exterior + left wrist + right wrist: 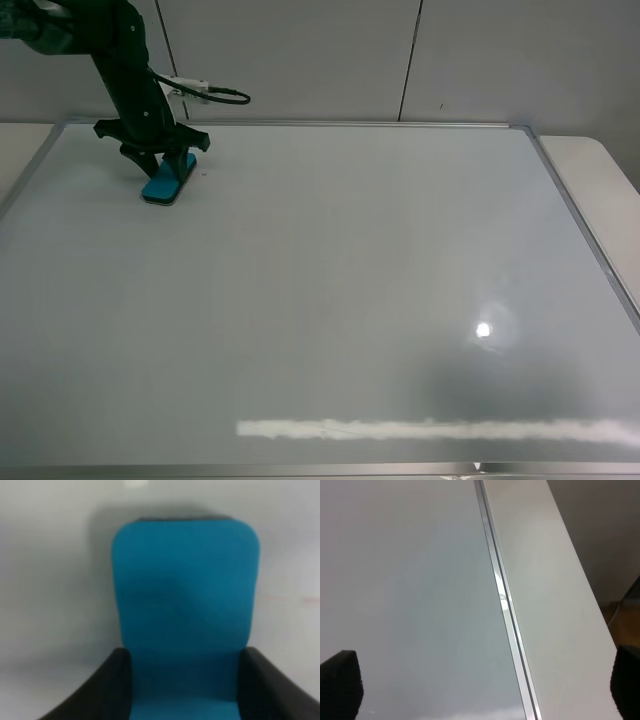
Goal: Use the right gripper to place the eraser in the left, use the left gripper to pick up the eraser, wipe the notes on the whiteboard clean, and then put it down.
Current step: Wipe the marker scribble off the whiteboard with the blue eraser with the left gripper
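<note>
The left gripper (166,163) squeezes the one teal eraser (165,184) on the one whiteboard (330,280). The right gripper (484,682) is spread wide apart and holds nothing.

- Exterior high: mounted above the near edge, looking down and forward across the whole whiteboard (350,300) to the back wall. Far off, wide view.
- Left wrist: sits just behind the left hand (182,655) and aims along its fingers (100,695). Very close to the eraser (185,590), blurred. Shares the eraser with the high view.
- Right wrist: over the board's right-side frame (502,600), looking down along it, fairly close. Desk (550,590) alongside. Shares that edge with the high view.
</note>
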You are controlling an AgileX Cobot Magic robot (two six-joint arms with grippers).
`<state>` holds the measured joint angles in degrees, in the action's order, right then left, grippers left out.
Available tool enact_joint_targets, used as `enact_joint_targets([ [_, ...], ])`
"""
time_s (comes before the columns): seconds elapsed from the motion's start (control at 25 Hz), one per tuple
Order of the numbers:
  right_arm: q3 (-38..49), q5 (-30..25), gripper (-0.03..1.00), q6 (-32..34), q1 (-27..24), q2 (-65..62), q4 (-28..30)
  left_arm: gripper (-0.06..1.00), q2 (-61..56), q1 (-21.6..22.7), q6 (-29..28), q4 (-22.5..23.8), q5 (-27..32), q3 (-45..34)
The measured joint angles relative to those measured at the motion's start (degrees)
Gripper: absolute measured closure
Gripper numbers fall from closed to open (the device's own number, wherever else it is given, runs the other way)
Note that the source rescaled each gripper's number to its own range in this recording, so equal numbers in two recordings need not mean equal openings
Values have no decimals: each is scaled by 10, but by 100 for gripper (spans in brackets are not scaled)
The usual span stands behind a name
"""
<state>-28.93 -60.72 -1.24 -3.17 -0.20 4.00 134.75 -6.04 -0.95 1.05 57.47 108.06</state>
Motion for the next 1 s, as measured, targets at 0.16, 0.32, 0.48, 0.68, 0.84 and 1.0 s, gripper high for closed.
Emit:
enact_joint_targets([
  [0.16, 0, 0, -3, 0, 0, 0, 0, 90, 3, 30, -5, 5, 18, 2],
  [0.32, 0, 0, -3, 0, 0, 0, 0, 90, 4, 29, -6, 5, 19, 4],
  [0.48, 0, 0, -3, 0, 0, 0, 0, 90, 11, 22, -6, 6, 34, 20],
  [0.68, 0, 0, -3, 0, 0, 0, 0, 90, 54, -2, -6, 15, 107, 107],
  [0.84, 0, 0, -3, 0, 0, 0, 0, 90, 96, -36, -6, 12, 129, 190],
  [1.0, 0, 0, -3, 0, 0, 0, 0, 90, 127, -76, -6, 9, 129, 253],
])
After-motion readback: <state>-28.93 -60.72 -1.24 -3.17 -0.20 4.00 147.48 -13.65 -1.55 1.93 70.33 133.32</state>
